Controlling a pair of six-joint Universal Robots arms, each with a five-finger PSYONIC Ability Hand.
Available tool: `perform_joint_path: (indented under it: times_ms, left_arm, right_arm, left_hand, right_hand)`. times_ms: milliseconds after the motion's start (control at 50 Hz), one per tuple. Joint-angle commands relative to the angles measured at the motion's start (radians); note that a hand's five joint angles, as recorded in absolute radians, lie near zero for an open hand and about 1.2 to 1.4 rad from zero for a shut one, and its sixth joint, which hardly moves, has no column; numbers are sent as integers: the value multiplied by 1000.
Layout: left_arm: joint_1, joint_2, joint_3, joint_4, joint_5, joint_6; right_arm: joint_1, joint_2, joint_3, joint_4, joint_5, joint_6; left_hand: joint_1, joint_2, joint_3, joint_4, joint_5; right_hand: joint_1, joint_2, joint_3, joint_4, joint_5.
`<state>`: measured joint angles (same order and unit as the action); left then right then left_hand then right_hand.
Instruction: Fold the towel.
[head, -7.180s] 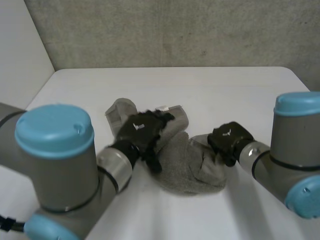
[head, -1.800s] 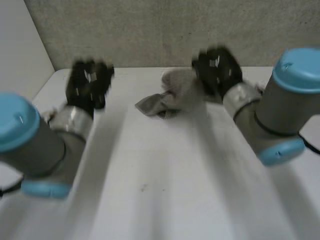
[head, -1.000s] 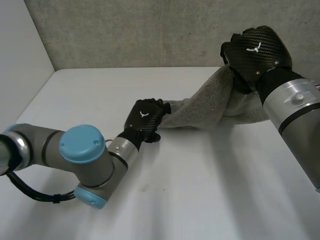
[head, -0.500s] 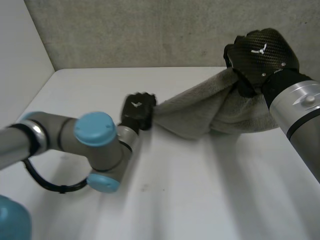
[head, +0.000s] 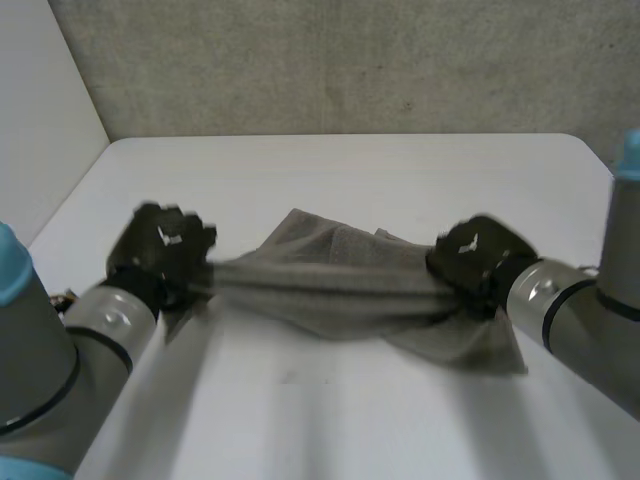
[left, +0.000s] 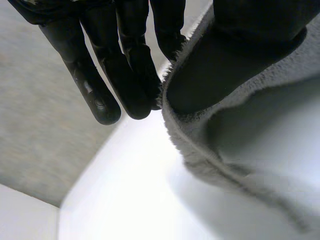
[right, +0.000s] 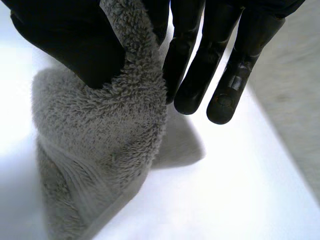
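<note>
Left hand (head: 160, 245) pinches one end of the grey towel (head: 330, 280), which stretches bunched across the tabletop (head: 350, 170) to my right hand (head: 475, 255), pinching the other end. I judge this the spreading step; next, lay it flat.

Head cam overhead-rear, looking down; wrist cams close on fingers (left: 129, 75); all share towel (head: 340, 285).

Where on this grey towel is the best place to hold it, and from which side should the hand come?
Probably at its two ends, pinched from the outer sides. The towel is stretched as a bunched band between the left hand and the right hand, which pinch it there; its wrinkled middle offers no clear edge.
</note>
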<state>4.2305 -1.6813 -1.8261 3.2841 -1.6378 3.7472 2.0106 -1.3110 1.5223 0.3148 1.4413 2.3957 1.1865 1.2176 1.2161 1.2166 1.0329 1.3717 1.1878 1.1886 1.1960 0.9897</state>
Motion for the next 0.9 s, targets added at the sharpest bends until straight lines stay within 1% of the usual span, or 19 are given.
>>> perform_joint_path:
  times_ms: [20,100,180,200,220,240,260,280,300,320,340,360,400,460,540,720,860,880,900]
  left_arm:
    - [-9,-217,109,0,0,23]
    - [-12,-325,261,5,1,25]
    - [6,-466,593,6,-2,19]
    - [12,-491,714,9,-2,13]
    - [12,-491,716,9,-2,13]
    - [20,-506,832,25,-4,8]
    - [20,-506,834,25,-4,8]
    - [23,-512,935,58,-5,3]
    - [23,-511,1017,109,-5,-7]
    - [23,-511,1018,109,-5,-7]
    - [23,-506,1069,162,-8,-27]
    - [22,-493,1088,205,-7,-53]
    - [23,-473,1088,235,-8,-82]
    - [22,-434,1043,224,-10,-128]
    - [25,-402,912,186,-10,-150]
    - [58,-310,393,180,-1,-142]
    - [57,-294,117,183,1,-142]
    - [55,-294,75,187,1,-142]
    - [54,-293,39,195,0,-142]
  right_arm:
    - [10,156,-74,41,-10,-109]
    - [4,271,-265,-31,10,-61]
    - [0,300,-399,-152,33,0]
    - [-1,300,-457,-243,44,34]
    - [-3,294,-497,-351,56,61]
    - [-3,294,-498,-352,56,62]
    - [-1,282,-522,-467,68,84]
    - [-3,257,-527,-590,79,101]
    - [-3,257,-527,-591,79,102]
    - [-3,224,-518,-697,91,106]
    - [-3,223,-517,-698,91,106]
    - [-1,196,-502,-786,99,108]
    - [2,173,-478,-838,102,105]
    - [5,150,-438,-803,93,102]
    - [5,142,-380,-630,71,100]
    - [-29,177,-179,-358,54,83]
    - [-44,234,-35,-359,36,89]
    - [-53,245,-13,-365,24,92]
    - [-53,245,-13,-365,24,92]
  left_hand:
    - [210,179,180,180,189]
    - [210,179,180,180,189]
    - [210,179,180,180,189]
    - [210,179,180,180,189]
    - [210,179,180,180,189]
    - [210,179,180,180,189]
    - [210,179,180,180,189]
    - [210,179,180,180,189]
    - [210,179,180,180,189]
    - [210,179,180,180,189]
    - [210,179,180,180,189]
    - [210,179,180,180,189]
    - [210,179,180,180,189]
    - [210,179,180,180,189]
    - [210,179,180,180,189]
    - [210,179,180,180,189]
    - [210,179,180,180,189]
    - [210,179,180,180,189]
    - [210,179,180,180,189]
  right_hand:
    - [25,208,208,200,232]
    - [25,208,208,200,232]
    - [25,208,208,200,232]
    - [25,208,208,200,232]
    - [25,208,208,200,232]
    - [25,208,208,200,232]
    - [25,208,208,200,232]
    - [25,208,208,200,232]
    - [25,208,208,200,232]
    - [25,208,208,200,232]
    - [25,208,208,200,232]
    - [25,208,208,200,232]
    - [25,208,208,200,232]
    - [25,208,208,200,232]
    - [25,208,208,200,232]
    - [25,208,208,200,232]
    - [25,208,208,200,232]
    - [-152,32,31,24,56]
    - [-153,30,30,22,54]
